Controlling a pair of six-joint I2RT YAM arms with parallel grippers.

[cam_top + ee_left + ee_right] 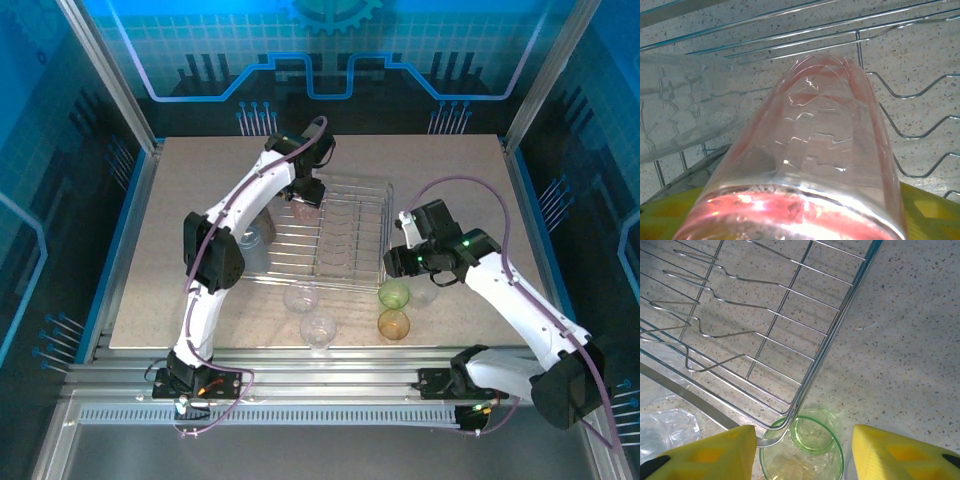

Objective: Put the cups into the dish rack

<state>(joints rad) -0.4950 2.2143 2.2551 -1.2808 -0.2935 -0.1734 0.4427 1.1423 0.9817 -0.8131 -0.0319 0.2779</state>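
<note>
No text, number, label or brand can be read in any view. The nearest thing to a sign is a gear emblem (330,10) drawn on the blue back panel (150,50) above circuit-like lines — a picture only, with no legible lettering.
</note>
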